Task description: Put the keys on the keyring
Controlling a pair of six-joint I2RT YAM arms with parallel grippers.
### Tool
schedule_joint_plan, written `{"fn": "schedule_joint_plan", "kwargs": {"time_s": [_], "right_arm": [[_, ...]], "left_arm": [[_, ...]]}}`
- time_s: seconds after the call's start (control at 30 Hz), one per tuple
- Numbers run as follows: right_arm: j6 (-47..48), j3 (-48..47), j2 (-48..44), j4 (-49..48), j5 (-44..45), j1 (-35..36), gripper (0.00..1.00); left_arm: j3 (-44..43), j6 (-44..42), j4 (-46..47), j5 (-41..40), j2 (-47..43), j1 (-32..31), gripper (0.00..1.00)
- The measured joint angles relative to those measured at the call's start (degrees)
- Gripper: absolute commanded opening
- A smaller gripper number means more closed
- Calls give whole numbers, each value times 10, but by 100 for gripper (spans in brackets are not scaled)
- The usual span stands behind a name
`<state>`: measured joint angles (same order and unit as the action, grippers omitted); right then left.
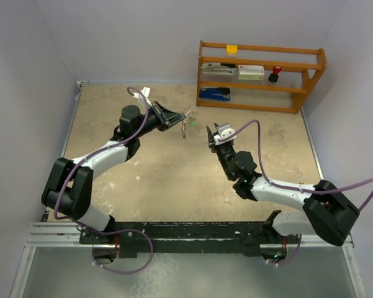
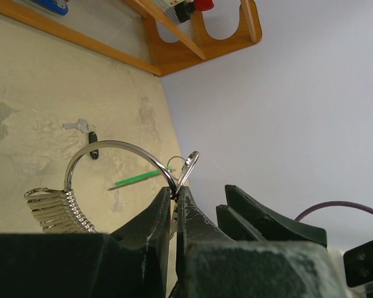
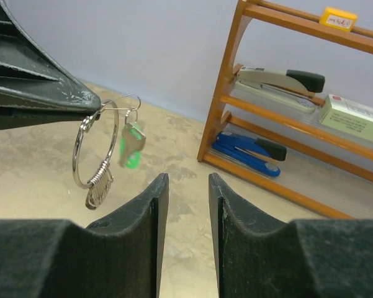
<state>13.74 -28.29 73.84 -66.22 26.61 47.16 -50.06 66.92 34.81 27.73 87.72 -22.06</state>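
My left gripper (image 2: 175, 190) is shut on the keyring (image 2: 112, 146) and holds it above the table; the jaws pinch the thin silver ring at its top. A cluster of small silver clips (image 3: 99, 189) hangs at the ring's bottom. The green-headed key (image 3: 131, 144) dangles from a thin wire loop beside the ring (image 3: 80, 149). My right gripper (image 3: 187, 180) is open with nothing between its fingers, a little to the right of the green key and apart from it. A black-headed key (image 2: 92, 138) lies on the table beyond the ring. From above, the ring (image 1: 184, 126) hangs between my left gripper (image 1: 174, 119) and my right gripper (image 1: 212, 135).
A wooden shelf rack (image 1: 260, 74) stands at the back right against the wall. It holds a blue stapler (image 3: 248, 149), a grey stapler (image 3: 279, 81), a box and small items. Walls close in on the left, back and right of the beige tabletop (image 1: 174, 180).
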Motion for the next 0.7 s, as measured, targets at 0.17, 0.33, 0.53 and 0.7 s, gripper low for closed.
{"fn": "schedule_joint_plan", "kwargs": {"time_s": [0.17,0.33,0.53,0.7], "right_arm": [[-32,1,-32,73,-21,-2,45],[-75,-14,-39,155,-70,-2,49],[-107,-26,-37,199,-139,-3,54],[-122,-47,-13,206,-176,-2,57]], "left_arm": [[-11,-15,-20,1,0,0,0],[-14,-22,-30,-1,0,0,0],[-14,-27,-32,-13,0,0,0],[-14,-26,-32,-27,0,0,0]]}}
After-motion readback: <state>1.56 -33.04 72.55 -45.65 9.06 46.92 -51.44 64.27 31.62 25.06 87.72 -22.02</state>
